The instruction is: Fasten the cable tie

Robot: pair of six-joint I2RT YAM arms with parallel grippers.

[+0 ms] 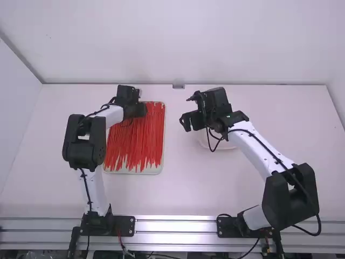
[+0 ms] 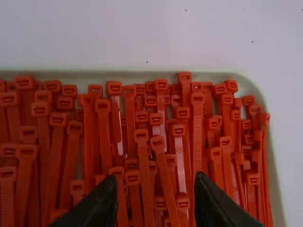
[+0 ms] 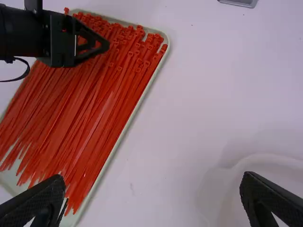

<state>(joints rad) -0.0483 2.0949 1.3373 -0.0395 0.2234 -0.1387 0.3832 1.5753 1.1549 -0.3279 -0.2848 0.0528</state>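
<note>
Spread left end effector [image 2: 155, 176] apparently hovers above cable ties [image 2: 142, 118].

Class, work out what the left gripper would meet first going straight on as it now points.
Most likely the red cable ties on the tray, near their heads, though the left gripper's height above them is unclear.

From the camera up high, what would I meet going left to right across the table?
First the left arm's elbow → tray of red cable ties → right arm's fingers → right arm's elbow.
</note>
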